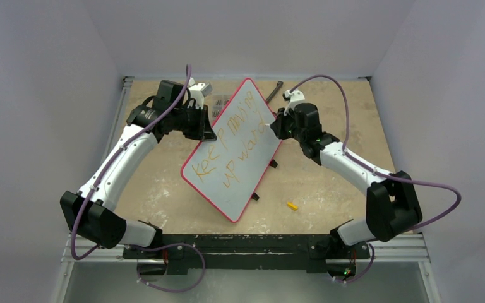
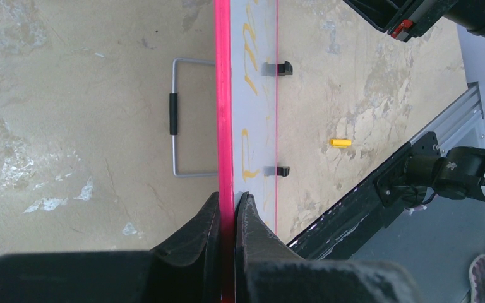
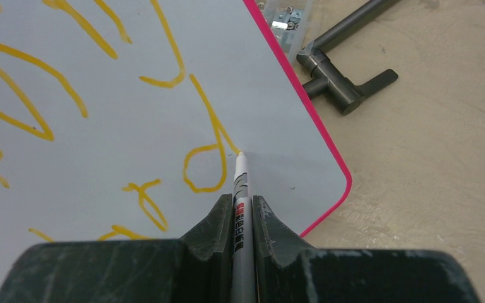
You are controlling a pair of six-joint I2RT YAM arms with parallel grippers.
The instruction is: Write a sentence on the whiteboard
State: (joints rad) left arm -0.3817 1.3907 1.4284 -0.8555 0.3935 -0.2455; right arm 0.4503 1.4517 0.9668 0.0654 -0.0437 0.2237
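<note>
**Left gripper** point(image 2: 227, 207): jaws closed on the red frame of the whiteboard point(image 1: 226, 199), one finger on each face. It grips the long edge on the left-arm side, near the middle. The left wrist view sees the board almost edge-on.

**Right gripper** point(image 3: 243, 203): jaws clamped on the marker pen point(image 3: 239, 173), a slim white barrel that sticks out ahead of the fingertips. It stands over the board's far right corner area, opposite the left gripper.

**Whiteboard**: pale surface, thin red frame with rounded corners. It sits diagonally at mid-table between the two grippers. Two small black feet point(image 2: 283, 68) are on the long edge towards the right arm.

**Sentence** point(image 1: 233, 145): orange hand lettering in two lines running along the board, roughly "Keep moving / upward". The pen tip touches the surface at the end of the last orange stroke, just ahead of the right fingertips.

**Wire stand** point(image 2: 175, 117): bent metal loop with a black sleeve. It shows beside the clamped edge and part of it is hidden by the board.

**Yellow piece** point(image 1: 292, 205): small, lying on the table point(image 1: 335, 183) near the board's foot edge and apart from it.

**Dark metal tool** point(image 3: 341, 88): lies on the table just beyond the far corner.

**Clear box** point(image 3: 287, 16): holds small hardware and sits next to the tool at the board's far edge.
</note>
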